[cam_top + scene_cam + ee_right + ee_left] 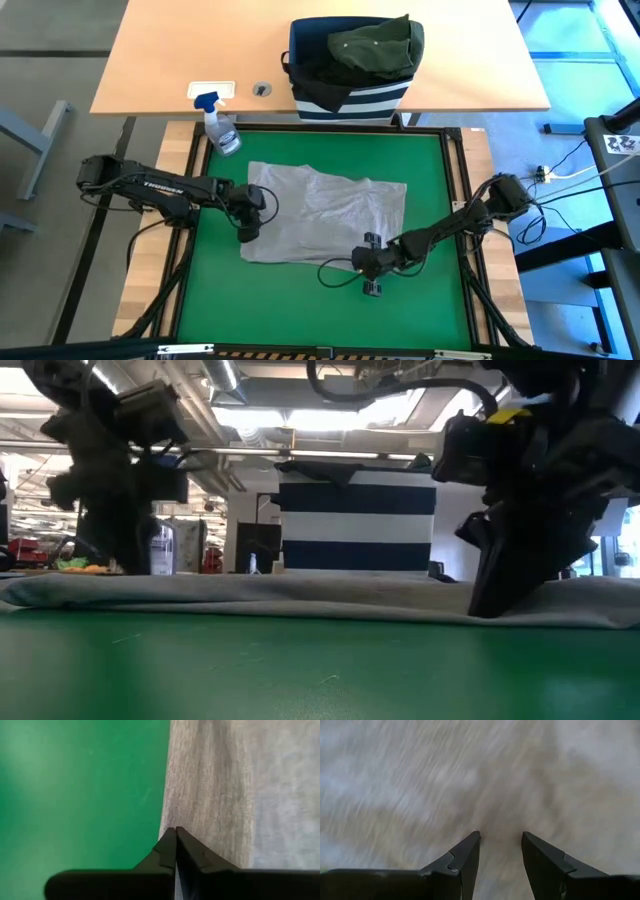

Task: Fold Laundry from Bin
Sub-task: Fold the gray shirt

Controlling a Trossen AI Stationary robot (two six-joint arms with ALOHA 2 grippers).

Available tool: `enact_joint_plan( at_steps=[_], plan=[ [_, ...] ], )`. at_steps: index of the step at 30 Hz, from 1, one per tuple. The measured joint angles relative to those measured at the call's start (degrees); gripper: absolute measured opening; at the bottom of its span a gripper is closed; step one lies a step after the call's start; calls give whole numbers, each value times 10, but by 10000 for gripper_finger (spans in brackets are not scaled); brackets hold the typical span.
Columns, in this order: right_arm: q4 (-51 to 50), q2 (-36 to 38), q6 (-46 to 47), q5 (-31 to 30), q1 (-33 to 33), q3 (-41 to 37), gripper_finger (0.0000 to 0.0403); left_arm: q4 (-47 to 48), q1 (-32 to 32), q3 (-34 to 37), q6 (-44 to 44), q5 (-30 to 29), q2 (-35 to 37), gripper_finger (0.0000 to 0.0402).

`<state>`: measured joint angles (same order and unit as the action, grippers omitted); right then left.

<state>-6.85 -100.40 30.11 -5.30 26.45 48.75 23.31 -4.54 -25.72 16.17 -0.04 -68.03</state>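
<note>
Right claw [176, 831] down at the near edge of the flat light grey cloth garment [325, 215], fingers pressed together right at the hem where cloth meets the green mat [300, 300]; whether a pinch of fabric sits between the tips cannot be told from the wrist view, though it looks likely. Left claw [501, 837] low over the garment's left side, fingers apart, nothing between them, grey weave filling the view beneath. The garment lies spread and slightly rumpled across the middle of the green mat, one sheet, no fold in it yet. Behind the mat, on the pale wooden table [160, 60], stands the rectangular navy fabric bin with white stripes [350, 95]; a dark olive green garment [375, 45] is heaped over its rim, with black cloth [315, 70] showing beside it inside. Clear spray bottle with a blue nozzle [220, 125] stands at the mat's far left corner, apart from the work. Judgement: first fold of the grey piece is in hand; the next move calls for the left claw to close on its edge, then both to lift and carry the cloth over together. Count: three garments, one bin, one bottle, two claws.
</note>
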Motion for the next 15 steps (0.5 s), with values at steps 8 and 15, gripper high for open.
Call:
enact_joint_plan(
  at_steps=[8, 15],
  plan=[
    [-18, 6, 14, 89, 30, 5, 16, -12, 0, 43, 45, -18, 3, 140],
    [-51, 27, 52, 111, 32, 13, 16, 22, 1, -3, 49, 44, 8, 140]
  ],
)
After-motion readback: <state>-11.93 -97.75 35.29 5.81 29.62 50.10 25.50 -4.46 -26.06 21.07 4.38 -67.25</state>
